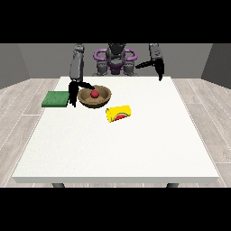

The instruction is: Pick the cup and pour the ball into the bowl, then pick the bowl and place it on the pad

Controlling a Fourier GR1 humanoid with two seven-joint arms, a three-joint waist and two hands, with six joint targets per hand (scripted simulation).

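A brown bowl [94,97] sits on the white table [117,144] left of centre, with a red ball [94,94] inside it. Just right and in front of it a yellow cup [119,113] with a red mark lies on its side. A green pad [56,99] lies at the table's left edge. The hand at the view's left [73,90] is at the bowl's left rim, its thumb over the rim and its fingers down the outside. Raised at the back, the hand at the view's right [159,68] holds nothing, fingers pointing down.
The robot's torso [115,61] stands behind the table's far edge. Grey wood floor surrounds the table. White table surface stretches across the front and the right side.
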